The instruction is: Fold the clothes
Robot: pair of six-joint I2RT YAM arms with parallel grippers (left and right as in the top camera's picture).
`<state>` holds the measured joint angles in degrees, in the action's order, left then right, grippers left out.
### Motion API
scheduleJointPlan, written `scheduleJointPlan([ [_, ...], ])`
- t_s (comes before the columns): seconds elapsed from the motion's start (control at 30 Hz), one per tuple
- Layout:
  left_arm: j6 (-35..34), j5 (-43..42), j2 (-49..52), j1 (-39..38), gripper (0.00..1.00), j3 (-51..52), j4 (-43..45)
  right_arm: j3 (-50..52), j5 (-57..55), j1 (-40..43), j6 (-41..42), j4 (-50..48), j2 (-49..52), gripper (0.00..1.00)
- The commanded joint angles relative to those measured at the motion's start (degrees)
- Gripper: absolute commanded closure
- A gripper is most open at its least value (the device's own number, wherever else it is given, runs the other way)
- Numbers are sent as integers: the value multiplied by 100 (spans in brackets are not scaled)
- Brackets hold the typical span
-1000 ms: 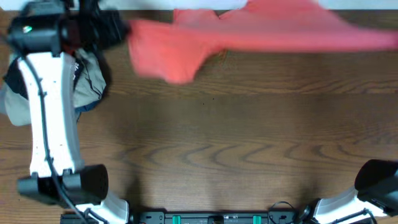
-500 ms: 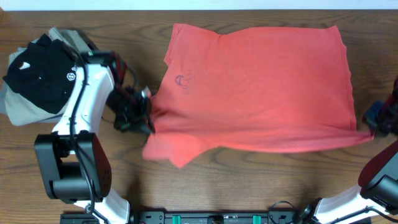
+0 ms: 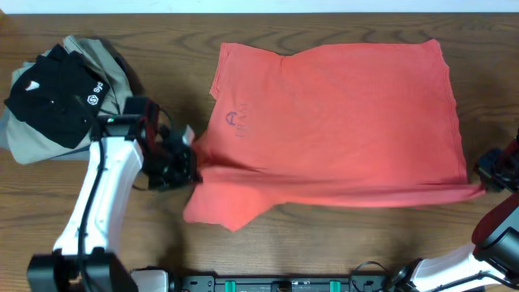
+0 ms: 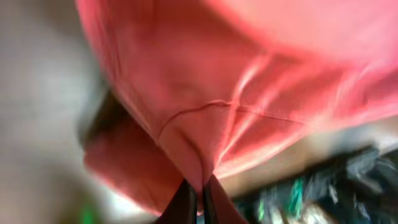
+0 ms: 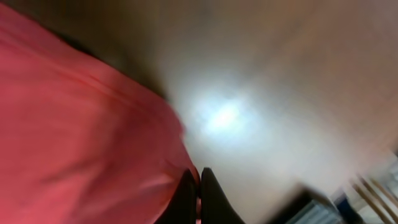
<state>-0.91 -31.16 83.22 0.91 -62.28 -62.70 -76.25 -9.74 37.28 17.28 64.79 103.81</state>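
The coral-red T-shirt [image 3: 340,122] lies spread over the middle and right of the table, with a faint print showing through near its left side and one sleeve hanging toward the front left. My left gripper [image 3: 188,161] is shut on the shirt's left edge by the sleeve; the left wrist view shows red cloth [image 4: 205,112] pinched between the jaws [image 4: 200,196]. My right gripper [image 3: 484,180] is shut on the shirt's front right corner; the right wrist view shows the cloth [image 5: 81,143] in the jaws [image 5: 199,193].
A black garment with white logos [image 3: 53,101] lies on a khaki-grey garment [image 3: 97,65] at the back left of the wooden table [image 3: 324,235]. The arm bases stand along the front edge.
The shirt, in the air at the back edge a second ago, has been swung down and spread on the table. Both grippers have kept hold and moved down and well toward the front.
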Motion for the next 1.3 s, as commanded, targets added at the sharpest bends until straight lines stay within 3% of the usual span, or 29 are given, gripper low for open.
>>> scheduleJointPlan([
  [0.0,-1147,66,-63,2,94,-17,968,-2,782,-173,-372,-527,-168,99],
  [0.13,-2031,48,225,0,94,-17,2474,0,1086,-358,-470,-1578,-146,99],
  [0.27,-2476,46,745,-4,93,-17,3346,9,1080,-514,-468,-2284,-146,99],
  [0.3,-2496,42,879,-4,88,-17,3447,9,1080,-538,-468,-2374,-146,92],
  [0.4,-2483,-140,1270,-2,46,-17,3517,9,1075,-553,-468,-2533,-146,48],
  [0.47,-2352,-232,1419,4,36,-17,3469,9,1027,-542,-468,-2566,-146,39],
  [0.63,-1871,-223,1478,15,35,-17,2992,9,1019,-531,-472,-2184,-146,47],
  [0.83,-1821,1147,1484,13,35,76,2382,507,992,-546,-579,-2057,-146,50],
  [1.27,-1818,1259,1491,-48,34,719,3829,2288,1019,-546,-535,-3980,-146,58],
])
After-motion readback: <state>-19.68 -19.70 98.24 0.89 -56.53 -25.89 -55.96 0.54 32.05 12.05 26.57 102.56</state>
